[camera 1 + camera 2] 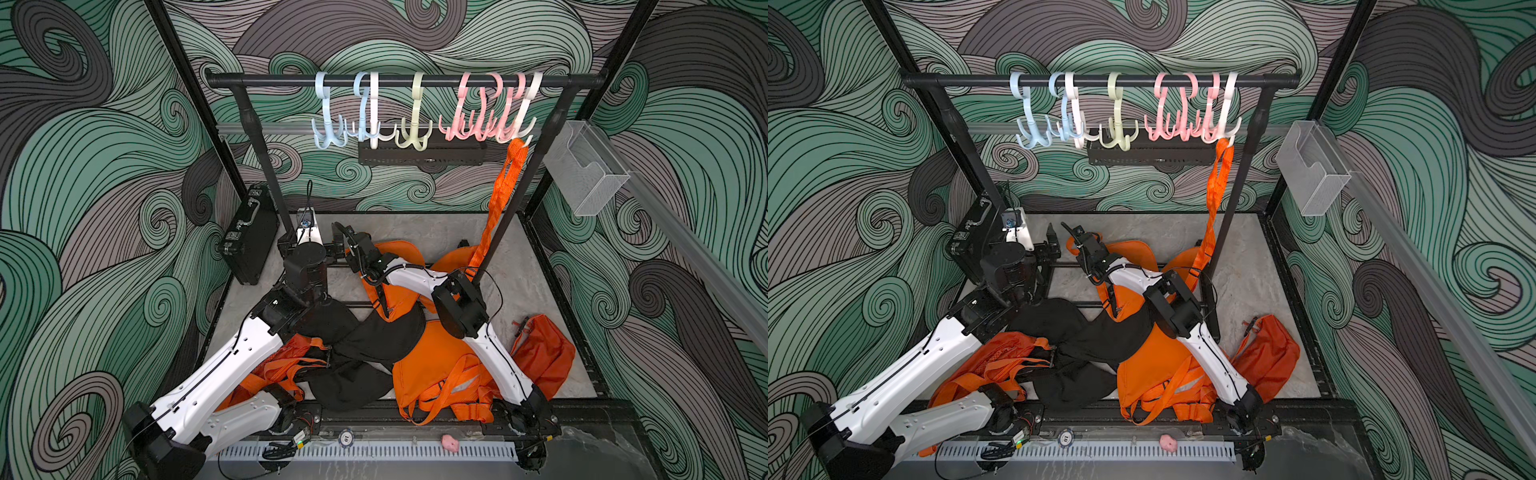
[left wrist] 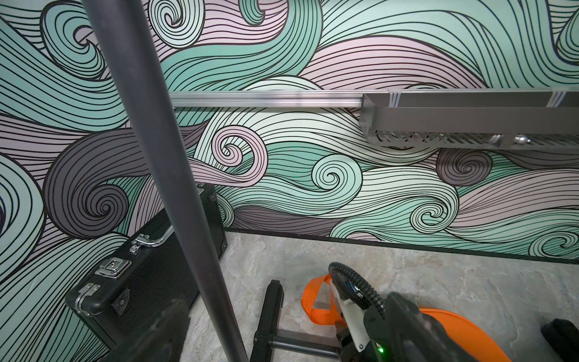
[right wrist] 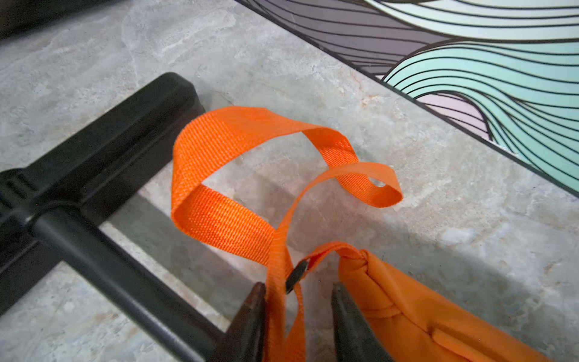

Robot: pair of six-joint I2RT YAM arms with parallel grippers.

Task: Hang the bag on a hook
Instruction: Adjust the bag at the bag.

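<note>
A robot test cell in a lab is indicated. A black clothes rail (image 1: 405, 80) hung with plastic hooks (image 1: 415, 133) is enclosed by walls (image 1: 83, 166) papered in printed swirls. In front of the rail, 2 white robot arms, the left arm (image 1: 224, 370) and the right arm (image 1: 500, 359), are mounted beside a slotted cable duct (image 1: 395, 452); behind it, an aluminium track (image 2: 266, 99) is fixed.

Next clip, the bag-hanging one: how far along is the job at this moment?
Done: one long orange strap already hangs from the white hook on the rail. In hand: the right end effector straddles the strap loop of another orange bag on the floor, jaws apart, not yet pinching. The left end effector is open and empty. Left: grip, lift and hook that loop.
</note>
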